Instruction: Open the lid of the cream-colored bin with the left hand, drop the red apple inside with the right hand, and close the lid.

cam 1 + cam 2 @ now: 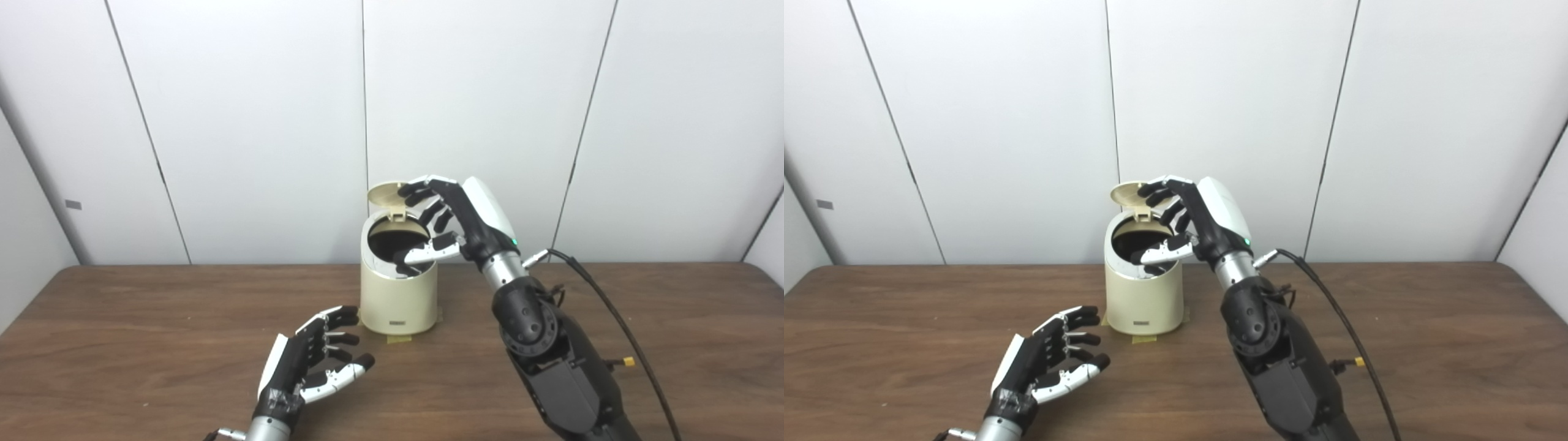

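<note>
Right robot hand (450,217) hangs over the mouth of the cream-colored bin (398,288), fingers spread and lightly curled, thumb reaching across the dark opening; nothing is visible between the fingers, so it reads as empty. Lid (387,194) stands tipped up at the far rim, just beyond this hand's upper fingertips; whether they touch the lid edge cannot be told from either view. Left robot hand (312,361) rests low over the counter (153,318), nearer the robot than the bin and to the other hand's lower left, palm turned sideways, fingers apart, holding nothing and apart from the bin. Red apple: not visible anywhere, neither on the counter, nor in either hand, nor in the part of the bin's interior that shows, which is only dark. Judgement: lid-opening step looks done, and with the right hand empty directly above the hole and no apple outside, the drop has most likely been made, the fruit lying out of sight inside. Remaining: clear the right hand from above the opening, then bring the lid down shut. A strip of tape (398,338) shows at the bin's base, on the side toward the left hand.
</note>
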`<state>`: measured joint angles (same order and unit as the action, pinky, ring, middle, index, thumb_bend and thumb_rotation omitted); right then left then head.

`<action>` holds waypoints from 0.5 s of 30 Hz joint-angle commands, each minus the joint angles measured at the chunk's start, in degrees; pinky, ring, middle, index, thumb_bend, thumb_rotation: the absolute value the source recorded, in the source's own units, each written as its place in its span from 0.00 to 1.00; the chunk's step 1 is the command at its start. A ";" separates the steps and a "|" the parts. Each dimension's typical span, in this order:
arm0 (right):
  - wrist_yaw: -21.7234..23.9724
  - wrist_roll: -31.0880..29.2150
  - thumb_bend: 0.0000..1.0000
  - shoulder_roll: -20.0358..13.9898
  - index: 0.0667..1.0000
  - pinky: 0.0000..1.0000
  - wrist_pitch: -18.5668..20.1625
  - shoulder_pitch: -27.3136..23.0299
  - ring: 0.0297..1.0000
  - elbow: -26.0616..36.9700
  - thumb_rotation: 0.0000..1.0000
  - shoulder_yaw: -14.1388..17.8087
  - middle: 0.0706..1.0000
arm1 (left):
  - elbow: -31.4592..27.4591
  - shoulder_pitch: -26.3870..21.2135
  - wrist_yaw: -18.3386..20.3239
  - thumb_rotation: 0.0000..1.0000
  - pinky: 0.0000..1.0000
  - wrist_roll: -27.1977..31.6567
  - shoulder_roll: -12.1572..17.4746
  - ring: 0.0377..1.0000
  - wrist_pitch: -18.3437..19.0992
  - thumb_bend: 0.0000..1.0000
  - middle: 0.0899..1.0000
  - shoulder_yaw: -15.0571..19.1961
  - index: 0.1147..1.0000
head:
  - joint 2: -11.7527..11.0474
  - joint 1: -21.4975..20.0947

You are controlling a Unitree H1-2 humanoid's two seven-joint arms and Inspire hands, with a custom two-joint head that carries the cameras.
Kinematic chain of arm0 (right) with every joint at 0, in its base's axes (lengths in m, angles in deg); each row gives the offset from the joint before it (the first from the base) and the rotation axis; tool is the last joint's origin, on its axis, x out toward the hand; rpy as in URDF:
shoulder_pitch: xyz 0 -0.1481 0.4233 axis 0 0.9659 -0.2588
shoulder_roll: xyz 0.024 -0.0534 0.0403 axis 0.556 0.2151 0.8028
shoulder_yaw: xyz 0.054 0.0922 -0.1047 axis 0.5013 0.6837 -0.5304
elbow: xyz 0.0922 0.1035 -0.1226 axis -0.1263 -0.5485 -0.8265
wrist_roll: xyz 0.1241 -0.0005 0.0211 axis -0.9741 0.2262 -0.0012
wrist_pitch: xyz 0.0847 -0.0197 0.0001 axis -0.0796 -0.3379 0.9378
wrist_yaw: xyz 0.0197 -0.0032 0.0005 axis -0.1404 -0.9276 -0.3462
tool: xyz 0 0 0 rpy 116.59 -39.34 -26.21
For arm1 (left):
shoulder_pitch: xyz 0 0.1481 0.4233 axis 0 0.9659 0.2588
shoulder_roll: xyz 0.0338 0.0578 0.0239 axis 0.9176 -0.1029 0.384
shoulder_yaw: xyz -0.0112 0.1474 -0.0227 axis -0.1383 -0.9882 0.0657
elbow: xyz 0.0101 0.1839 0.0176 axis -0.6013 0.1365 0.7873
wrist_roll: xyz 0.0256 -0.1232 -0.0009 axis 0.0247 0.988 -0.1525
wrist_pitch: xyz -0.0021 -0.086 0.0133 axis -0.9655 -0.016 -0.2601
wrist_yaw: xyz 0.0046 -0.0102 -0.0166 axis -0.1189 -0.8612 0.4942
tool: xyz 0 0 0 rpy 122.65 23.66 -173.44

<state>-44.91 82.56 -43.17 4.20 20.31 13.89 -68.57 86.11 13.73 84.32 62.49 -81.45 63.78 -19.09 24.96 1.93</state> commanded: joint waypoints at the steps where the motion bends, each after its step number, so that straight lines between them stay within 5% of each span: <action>1: -0.07 -2.94 0.78 -0.76 0.64 0.37 -1.61 0.31 0.49 5.43 0.07 2.42 0.62 | -1.74 -1.99 -0.34 0.15 0.58 -0.17 0.14 0.67 -1.00 0.68 0.76 0.00 0.76 | 0.00 0.11; 8: 5.49 -15.69 0.83 -1.61 0.66 0.42 0.55 8.83 0.46 14.83 0.13 8.19 0.63 | -1.44 -2.16 -0.40 0.17 0.60 -0.20 0.36 0.68 -1.46 0.69 0.75 0.09 0.76 | 0.16 0.49; 12: 9.65 -24.60 0.84 -1.69 0.75 0.57 1.70 14.77 0.58 17.97 0.15 10.04 0.74 | -0.67 -2.44 -0.32 0.16 0.60 0.27 0.60 0.67 -2.23 0.69 0.74 0.34 0.75 | 0.14 0.35; 15: 11.09 -28.47 0.88 -1.77 0.80 0.55 -1.29 17.89 0.66 17.78 0.18 10.57 0.80 | -0.18 -2.56 -0.26 0.16 0.60 0.49 0.75 0.67 -2.65 0.68 0.74 0.47 0.75 | 0.07 0.03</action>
<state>-34.38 56.09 -44.72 6.56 39.86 29.81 -58.69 86.42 13.55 84.36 62.72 -81.00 63.26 -18.88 25.05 2.02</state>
